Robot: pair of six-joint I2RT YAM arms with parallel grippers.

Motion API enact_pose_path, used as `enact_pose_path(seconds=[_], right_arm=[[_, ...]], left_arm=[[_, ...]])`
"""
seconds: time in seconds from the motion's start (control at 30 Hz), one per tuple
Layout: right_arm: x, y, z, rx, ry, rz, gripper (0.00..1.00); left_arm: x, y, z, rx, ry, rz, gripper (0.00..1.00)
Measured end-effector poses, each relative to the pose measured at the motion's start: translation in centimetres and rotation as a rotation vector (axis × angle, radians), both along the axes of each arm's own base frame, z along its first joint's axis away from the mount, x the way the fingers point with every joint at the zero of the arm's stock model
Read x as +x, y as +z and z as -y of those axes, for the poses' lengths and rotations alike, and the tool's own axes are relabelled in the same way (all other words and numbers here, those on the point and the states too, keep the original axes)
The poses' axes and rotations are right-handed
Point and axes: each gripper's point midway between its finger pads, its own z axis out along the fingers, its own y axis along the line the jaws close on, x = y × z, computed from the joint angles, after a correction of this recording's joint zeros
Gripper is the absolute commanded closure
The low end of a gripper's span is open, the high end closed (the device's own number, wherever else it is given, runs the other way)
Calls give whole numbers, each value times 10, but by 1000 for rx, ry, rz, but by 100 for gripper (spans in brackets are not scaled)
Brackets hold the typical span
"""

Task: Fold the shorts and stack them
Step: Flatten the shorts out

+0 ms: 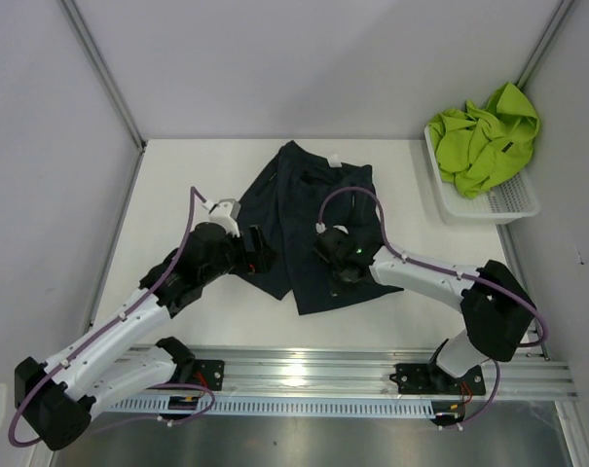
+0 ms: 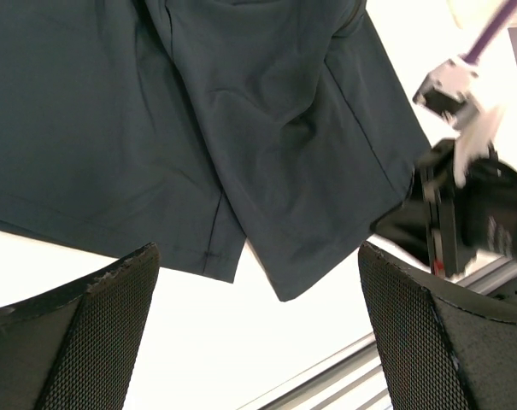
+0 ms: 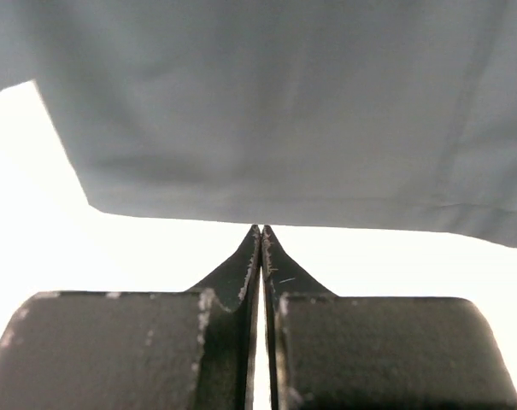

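Navy shorts [image 1: 318, 229] lie spread in the middle of the table [image 1: 177, 185], and white surface shows on their left and near sides. Left gripper [image 1: 258, 248] stands spread wide at their left edge. Right gripper [image 3: 261, 229] has its jaws pressed together, tips at a hem edge. Green shorts [image 1: 484, 141] sit far right, in the basket [image 1: 513, 204].

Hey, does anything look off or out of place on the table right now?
The green shorts sit crumpled in the basket, spilling over its rim. The dark shorts lie skewed and wrinkled. The right gripper is shut at their hem, seemingly with no cloth between its tips.
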Motion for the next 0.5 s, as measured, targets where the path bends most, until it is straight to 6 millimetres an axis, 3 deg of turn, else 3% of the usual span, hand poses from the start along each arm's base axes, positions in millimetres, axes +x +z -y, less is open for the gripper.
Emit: enact_pose_path(seconds=[0.07,0.17,0.23,0.3,0.5], right_arm=[[-7,12,-16,36,25,22,84],[-7,21,-18,54,6,44,76],[0,21,-9,42,-32,49,62],[7,19,4,21,-75,55,57],[20,5,47,-64,-167,31,54]], left_arm=[[-1,3,-1,-7,0,9,1],[-4,4,-1,-18,-9,13,1],[-7,-3,3,-28,-30,5,1],[-10,-18,8,-27,-50,-23,1],[-21,-76,22,17,-89,-143,1]])
